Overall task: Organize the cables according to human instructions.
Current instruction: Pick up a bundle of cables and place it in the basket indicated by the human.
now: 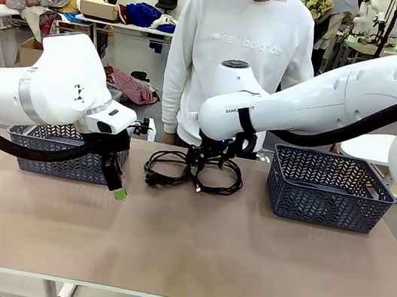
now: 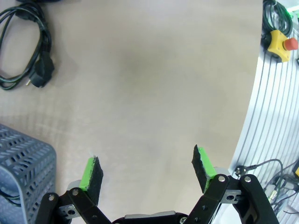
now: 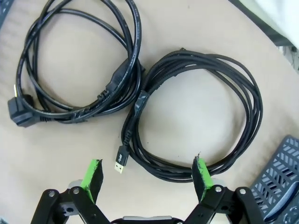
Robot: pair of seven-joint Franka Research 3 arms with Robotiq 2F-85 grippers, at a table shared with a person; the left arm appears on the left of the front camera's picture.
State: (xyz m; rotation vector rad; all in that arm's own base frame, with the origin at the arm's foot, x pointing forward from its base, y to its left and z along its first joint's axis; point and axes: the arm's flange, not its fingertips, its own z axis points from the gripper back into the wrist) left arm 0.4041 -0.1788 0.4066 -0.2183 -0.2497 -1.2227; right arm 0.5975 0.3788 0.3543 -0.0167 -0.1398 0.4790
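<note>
Two cables lie side by side as loose black coils at the table's far middle, in front of the person: a left coil and a right coil. My right gripper hangs open just above them. In its wrist view the gripper is open over the near edge of the right coil, whose small gold-tipped plug lies between the pads. The left coil ends in a black plug. My left gripper is open and empty over bare table, with a cable far off.
A dark blue mesh basket stands at the far left behind my left arm, and its corner is close to the left fingers. A second basket stands at the far right. A person in a white sweatshirt stands at the far edge.
</note>
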